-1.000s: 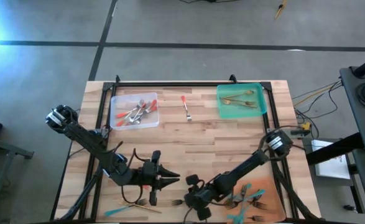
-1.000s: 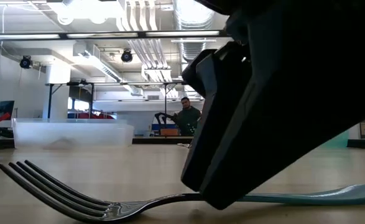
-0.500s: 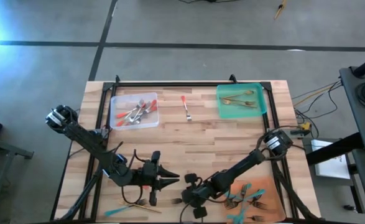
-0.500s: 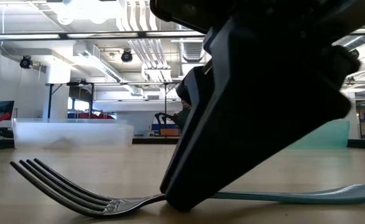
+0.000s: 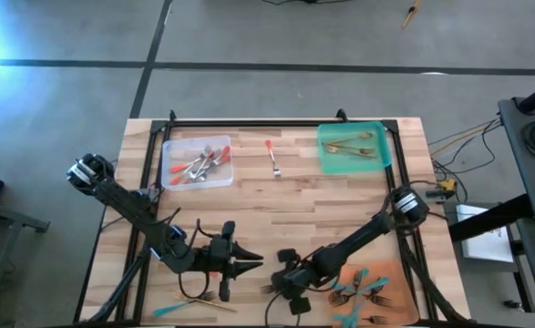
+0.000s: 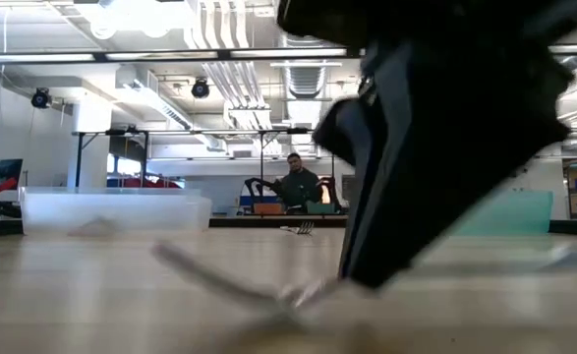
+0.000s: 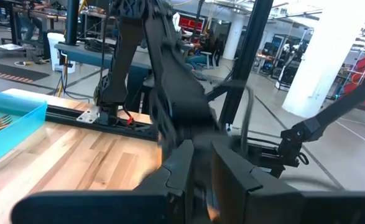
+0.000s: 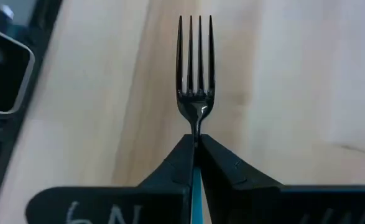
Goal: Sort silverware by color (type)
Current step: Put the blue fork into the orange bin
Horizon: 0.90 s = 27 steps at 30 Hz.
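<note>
My right gripper (image 8: 196,138) (image 5: 282,288) is near the table's front edge, left of the orange tray (image 5: 404,273), shut on a teal-handled fork (image 8: 194,59). In the low view this fork (image 6: 234,283) is a blur just above the wood beside the dark gripper (image 6: 372,275). My left gripper (image 5: 254,264) waits level a little to the left. A clear tray (image 5: 169,173) holds red-handled silverware. The green tray (image 5: 384,137) holds gold pieces and the orange tray holds teal ones. A red-handled fork (image 5: 272,157) lies flat on the wood between the far trays. My right gripper pinches the fork's thin neck (image 8: 196,129), just behind the tines, between its two fingertips. The fingers slant down from the table's right. The tines point straight ahead of them, and the teal handle (image 8: 196,186) runs back between them. The fork looks raised just off the table.
A teal utensil (image 5: 170,310) and a gold fork (image 5: 203,298) lie at the near left edge, below my left arm. A black frame (image 5: 276,123) borders the far edge. Bare wood (image 5: 303,205) spans the table's middle. A person stands far off in the room (image 6: 296,182).
My right gripper has taken hold of the fork's neck, risen a little and drifted toward the table's right edge. The fork, which lay flat on the wood, has come up off it and shows blurred in the low view.
</note>
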{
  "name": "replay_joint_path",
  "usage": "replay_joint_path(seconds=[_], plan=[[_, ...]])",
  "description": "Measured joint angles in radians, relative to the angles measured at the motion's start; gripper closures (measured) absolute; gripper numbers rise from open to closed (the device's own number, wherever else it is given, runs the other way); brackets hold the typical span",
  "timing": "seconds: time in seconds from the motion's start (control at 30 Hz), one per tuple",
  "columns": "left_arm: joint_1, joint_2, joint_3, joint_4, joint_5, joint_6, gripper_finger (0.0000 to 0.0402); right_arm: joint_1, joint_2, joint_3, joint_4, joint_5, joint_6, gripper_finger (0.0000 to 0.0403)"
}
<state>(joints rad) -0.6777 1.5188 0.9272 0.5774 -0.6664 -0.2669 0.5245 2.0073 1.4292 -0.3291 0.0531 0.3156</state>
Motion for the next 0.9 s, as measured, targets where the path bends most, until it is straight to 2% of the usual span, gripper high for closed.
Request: replay_joint_path(seconds=[0.27, 0.5, 0.7, 0.9], plan=[[0.000, 0.000, 0.000, -0.011, -0.004, -0.001, 0.0365, 0.022, -0.225, 0.000, -0.217, 0.018, 0.098, 0.0393], [0.000, 0.000, 0.000, -0.020, -0.005, -0.003, 0.0365, 0.146, -0.352, -0.066, -0.444, 0.049, 0.325, 0.0394], [0.000, 0.000, 0.000, -0.019, -0.005, -0.003, 0.0365, 0.309, -0.382, -0.184, -0.446, 0.043, 0.486, 0.0394], [0.000, 0.000, 0.000, -0.018, -0.005, -0.007, 0.0365, 0.398, -0.400, -0.228, -0.448, 0.053, 0.616, 0.0394]])
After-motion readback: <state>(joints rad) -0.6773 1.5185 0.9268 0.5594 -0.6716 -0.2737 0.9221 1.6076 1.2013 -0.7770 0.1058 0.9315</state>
